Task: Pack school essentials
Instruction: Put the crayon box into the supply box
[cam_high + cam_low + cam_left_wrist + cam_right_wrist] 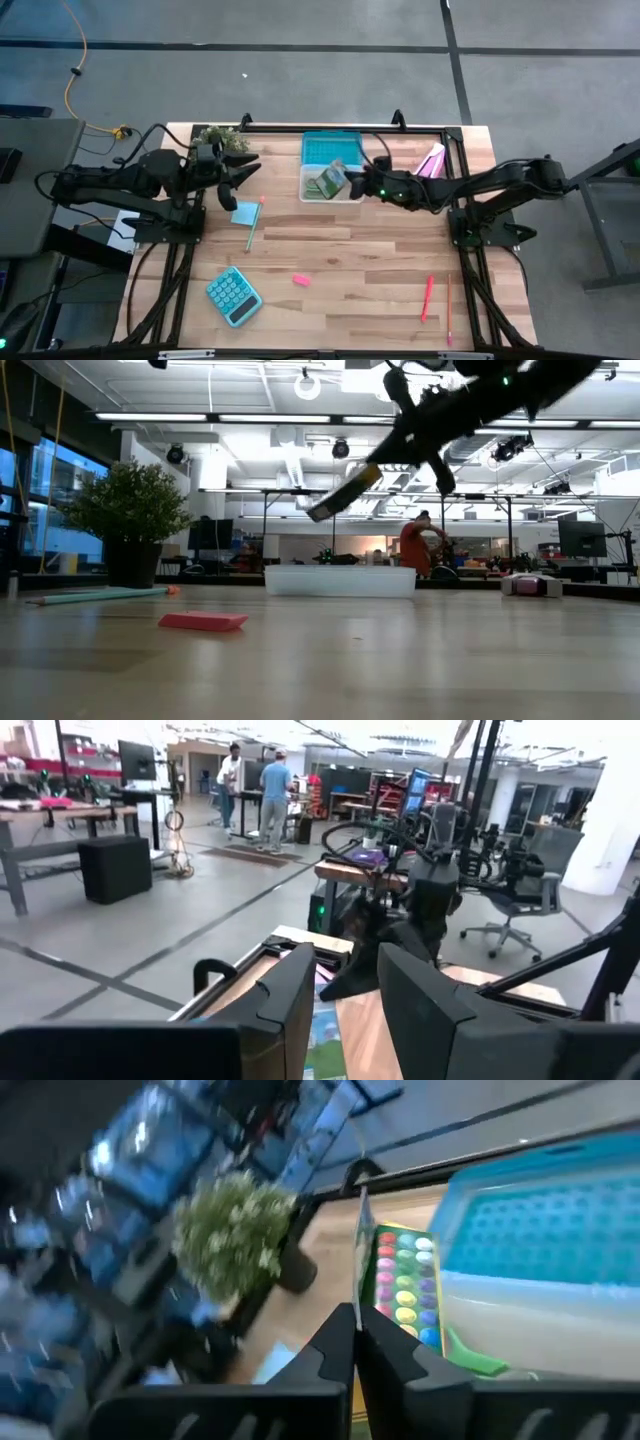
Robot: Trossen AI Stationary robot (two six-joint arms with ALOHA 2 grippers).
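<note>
Near the lower edge of the high view, a teal calculator [233,296], pink eraser [301,280] and pink-red pen [427,298] lie on the bench [350,260]. Farther up, the left tool [232,183] hangs open and empty above the light-blue note pad [244,213]. At upper centre, the right tool [352,181], closed on the green crayon box [329,181], holds it tilted over the clear bin [332,196].

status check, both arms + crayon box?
Right end effector shut on crayon box, held tilted over clear bin. Left end effector open, above note pad. Nothing blocking the bin.
</note>
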